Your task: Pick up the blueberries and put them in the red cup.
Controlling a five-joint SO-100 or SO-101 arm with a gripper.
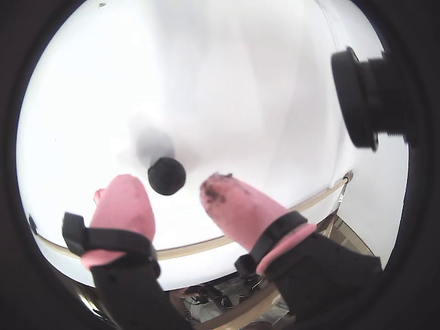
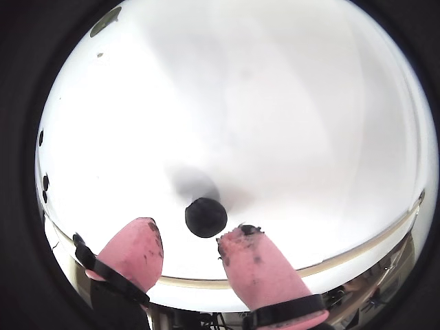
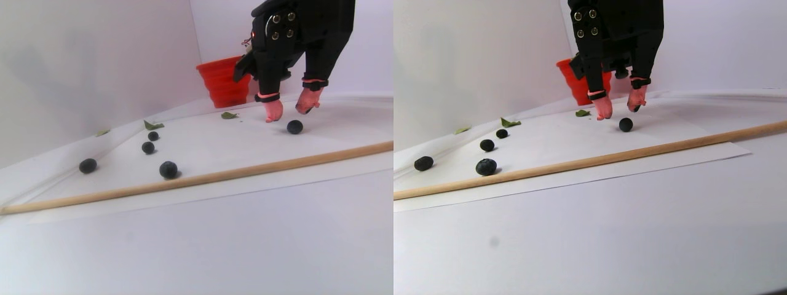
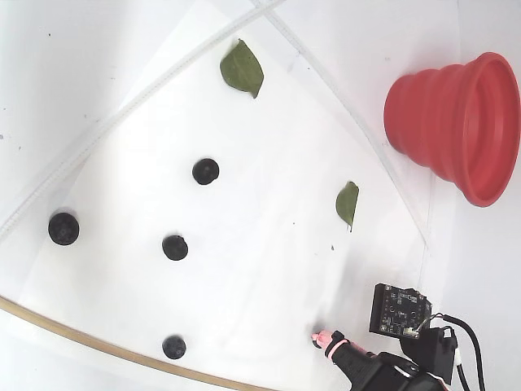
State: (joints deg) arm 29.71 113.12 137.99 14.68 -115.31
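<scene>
- Now the gripper [image 1: 180,187] is seen in both wrist views with its two pink-tipped fingers [image 2: 134,249] spread apart and nothing held; dark smears are seen on one tip.
- One berry [image 1: 166,176] is seen lying on the white sheet [image 4: 269,269] between the fingertips, toward 12 o'clock of them, not clamped; in the stereo pair view it [image 3: 294,126] is seen on the sheet just below the tips.
- Four more berries are shown in the fixed view, well apart: one [image 4: 205,171] near the centre, one [image 4: 63,228] at 9 o'clock, one [image 4: 174,247] between them and lower, one [image 4: 173,347] at 7 o'clock near the wooden rod [image 4: 98,344].
- The cup [image 4: 453,124] is placed at 2 o'clock, upright, off the sheet.
- Two leaves [image 4: 242,68] [image 4: 347,203] are laid on the sheet.
</scene>
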